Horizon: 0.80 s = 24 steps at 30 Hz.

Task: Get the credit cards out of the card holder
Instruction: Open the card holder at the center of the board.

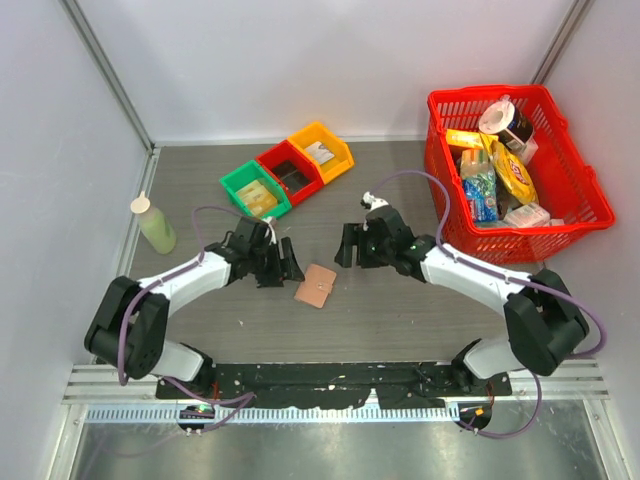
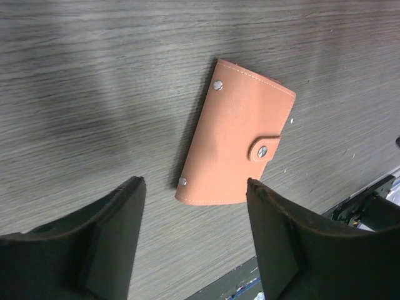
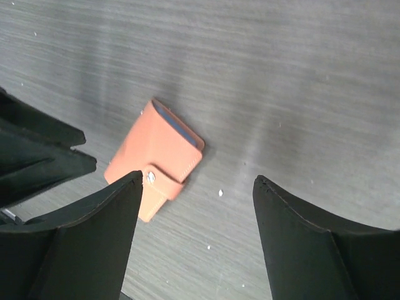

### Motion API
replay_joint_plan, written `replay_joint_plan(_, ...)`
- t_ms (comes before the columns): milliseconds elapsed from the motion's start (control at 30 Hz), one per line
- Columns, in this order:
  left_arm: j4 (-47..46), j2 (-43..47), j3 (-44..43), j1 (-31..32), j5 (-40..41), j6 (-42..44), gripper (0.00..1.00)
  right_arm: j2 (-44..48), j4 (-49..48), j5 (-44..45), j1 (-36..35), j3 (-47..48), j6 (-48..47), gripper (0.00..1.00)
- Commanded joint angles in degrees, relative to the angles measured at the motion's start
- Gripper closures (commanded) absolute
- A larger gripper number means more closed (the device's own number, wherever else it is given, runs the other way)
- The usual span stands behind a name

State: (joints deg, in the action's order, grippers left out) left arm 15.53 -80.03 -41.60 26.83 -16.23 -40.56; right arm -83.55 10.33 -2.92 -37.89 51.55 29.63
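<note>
Grey wood-grain bench [image 1: 400, 320], walled on three sides. A red basket [image 1: 586, 165] crowds its far right corner, and three coloured bins [image 1: 288, 170] sit far centre. The left gripper [image 1: 283, 264] and right gripper [image 1: 346, 246] hover, jaws released and empty. Between them the card holder [image 1: 317, 286] lies flat and snapped closed, with bare bench along every edge.

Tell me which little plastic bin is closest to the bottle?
The small green plastic bin, at the row's left end. The red plastic bin sits in the middle, and the yellow-orange plastic bin lies farthest from the pale green bottle.
</note>
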Motion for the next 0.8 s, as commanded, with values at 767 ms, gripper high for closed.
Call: replay_joint_plan(767, -17.38, 5.32, 11.55, 10.52, 13.76, -18.95, 0.42, -2.76, 0.74, 5.2, -8.43, -0.14, 4.04, 0.33)
